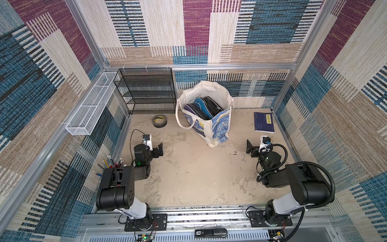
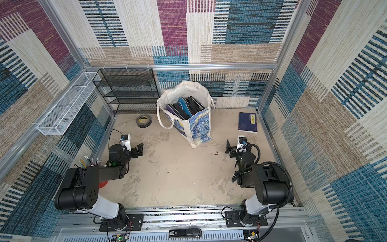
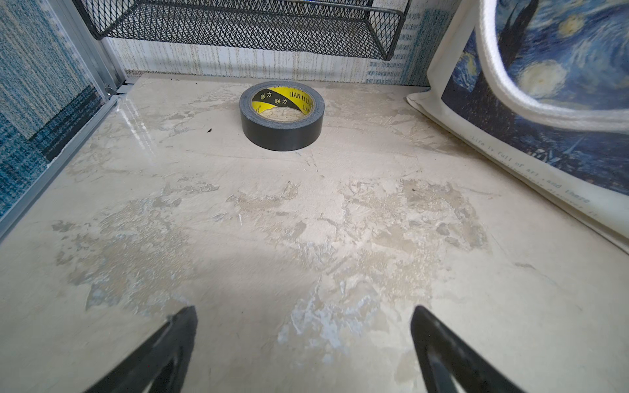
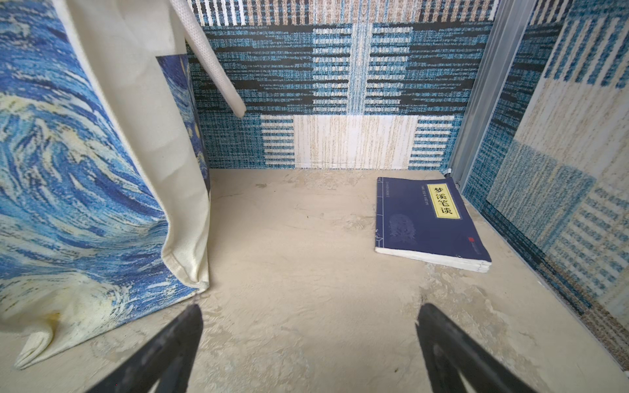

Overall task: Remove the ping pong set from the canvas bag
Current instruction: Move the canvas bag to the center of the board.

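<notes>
The bag (image 1: 219, 127) (image 2: 199, 125) is soft cream canvas with a swirling blue-and-yellow print on at least 2 sides. It stands upright and open at the far middle of the table (image 1: 199, 174), creased and sagging at its base. The set (image 1: 204, 108) (image 2: 185, 107) is inside it: flat, rounded pieces in purple, blue and black, standing on edge and seen through the mouth in both top views. Neither wrist view shows them. A woven white handle (image 1: 184, 123) loops down the bag's side.

The left gripper (image 1: 160, 149) (image 3: 303, 316) is spread wide and holds nothing. Its wrist view shows 2 black fingers (image 3: 180, 333) over bare table, a glossy black tape (image 3: 281, 115) roll with a yellow-and-black core, and fine lettering under the bag's print that is unreadable from above. The right gripper (image 1: 250, 147) (image 4: 309, 316) is equally wide and empty. Its wrist view shows the print's coarse weave, the bag's bottom corner near 1 finger, and a flat dark-blue book (image 4: 429, 221) with a yellow title label by the right wall.

A black mesh shelf (image 1: 146, 90) stands at the back wall. Only the top views show the white mesh basket (image 1: 90, 104) and the pencils (image 1: 114, 162) beside the left arm.

The table is beige, scuffed and blotchy, with a slight sheen. The walls (image 1: 272, 27) are carpet-like panels in blue, magenta, tan and cream, framed by aluminium rails.
</notes>
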Controlling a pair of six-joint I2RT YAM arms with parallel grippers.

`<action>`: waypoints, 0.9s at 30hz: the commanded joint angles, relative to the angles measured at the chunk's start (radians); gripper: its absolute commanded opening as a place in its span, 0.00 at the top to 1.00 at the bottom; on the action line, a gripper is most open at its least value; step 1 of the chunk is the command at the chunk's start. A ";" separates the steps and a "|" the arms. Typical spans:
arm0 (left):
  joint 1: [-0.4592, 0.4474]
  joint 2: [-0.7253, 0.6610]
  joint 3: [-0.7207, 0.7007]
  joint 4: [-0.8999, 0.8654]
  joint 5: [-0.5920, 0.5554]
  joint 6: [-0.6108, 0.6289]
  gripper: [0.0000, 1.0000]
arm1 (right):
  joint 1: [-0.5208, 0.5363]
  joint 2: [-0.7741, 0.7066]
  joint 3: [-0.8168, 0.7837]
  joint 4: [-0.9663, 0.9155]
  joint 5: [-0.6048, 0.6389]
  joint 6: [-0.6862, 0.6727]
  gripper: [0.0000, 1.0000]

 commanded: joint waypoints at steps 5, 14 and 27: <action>0.000 -0.003 0.005 -0.001 -0.009 0.022 0.01 | -0.002 -0.002 0.003 0.016 -0.013 0.006 0.01; -0.033 -0.219 0.028 -0.220 -0.259 -0.034 0.01 | 0.001 -0.229 0.191 -0.428 0.148 0.085 0.01; -0.172 -0.436 0.654 -1.157 -0.342 -0.384 0.01 | 0.088 -0.363 0.711 -1.060 0.156 0.303 0.01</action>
